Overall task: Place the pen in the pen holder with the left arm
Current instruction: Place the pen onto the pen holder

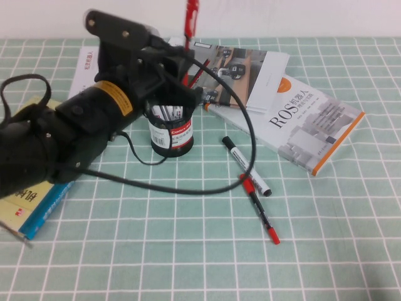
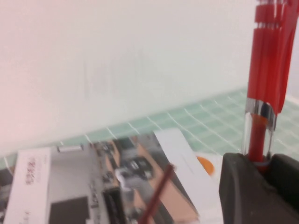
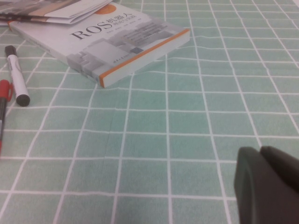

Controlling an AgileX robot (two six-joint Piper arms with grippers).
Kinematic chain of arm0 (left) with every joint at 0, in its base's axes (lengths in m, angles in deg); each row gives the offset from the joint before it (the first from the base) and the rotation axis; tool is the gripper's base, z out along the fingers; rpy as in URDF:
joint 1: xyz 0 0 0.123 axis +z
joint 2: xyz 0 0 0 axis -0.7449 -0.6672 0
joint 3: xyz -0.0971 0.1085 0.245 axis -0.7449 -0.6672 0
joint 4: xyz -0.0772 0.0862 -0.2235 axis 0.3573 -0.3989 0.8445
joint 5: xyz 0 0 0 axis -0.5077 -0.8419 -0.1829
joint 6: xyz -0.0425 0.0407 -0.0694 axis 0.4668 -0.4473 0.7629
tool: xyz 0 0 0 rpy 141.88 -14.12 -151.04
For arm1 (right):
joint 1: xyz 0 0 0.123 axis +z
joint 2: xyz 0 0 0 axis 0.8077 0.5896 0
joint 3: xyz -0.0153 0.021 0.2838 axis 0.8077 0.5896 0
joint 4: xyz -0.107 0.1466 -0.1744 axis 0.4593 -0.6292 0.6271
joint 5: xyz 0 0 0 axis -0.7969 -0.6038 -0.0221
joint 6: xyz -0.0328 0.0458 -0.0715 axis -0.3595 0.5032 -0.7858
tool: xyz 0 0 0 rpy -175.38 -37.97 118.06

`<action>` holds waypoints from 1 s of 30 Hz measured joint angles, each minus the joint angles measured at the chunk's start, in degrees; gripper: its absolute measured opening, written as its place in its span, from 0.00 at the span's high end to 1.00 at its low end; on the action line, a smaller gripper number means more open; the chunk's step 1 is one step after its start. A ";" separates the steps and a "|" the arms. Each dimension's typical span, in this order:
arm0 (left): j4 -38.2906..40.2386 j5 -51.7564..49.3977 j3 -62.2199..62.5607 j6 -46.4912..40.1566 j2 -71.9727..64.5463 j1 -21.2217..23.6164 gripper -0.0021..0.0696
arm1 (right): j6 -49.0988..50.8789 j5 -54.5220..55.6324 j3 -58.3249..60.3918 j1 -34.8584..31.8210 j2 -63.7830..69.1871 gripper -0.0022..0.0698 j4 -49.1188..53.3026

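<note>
The left gripper (image 1: pixel 188 78) hangs above the pen holder (image 1: pixel 171 132), fingers pinching the upright pen (image 1: pixel 190 25); the right gripper (image 3: pixel 268 184) sits low over the surface (image 3: pixel 177 130), fingers pressed together.

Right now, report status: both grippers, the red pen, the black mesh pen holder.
Left gripper shut on red-barrelled pen, upright above black mesh pen holder. Right gripper low over green checked tablecloth. Holder already holds pens; black cable beside it.
</note>
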 joint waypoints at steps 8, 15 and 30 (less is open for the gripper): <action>0.23 7.81 0.00 0.00 -7.74 3.68 0.88 | 0.00 0.00 0.00 0.00 0.00 1.00 0.00; 0.23 11.18 0.00 -0.64 -12.14 4.23 0.88 | 0.00 0.00 0.00 0.00 0.00 1.00 0.00; 0.79 18.21 0.00 -3.54 -17.91 5.18 0.88 | 0.00 0.00 0.00 0.00 0.00 1.00 0.00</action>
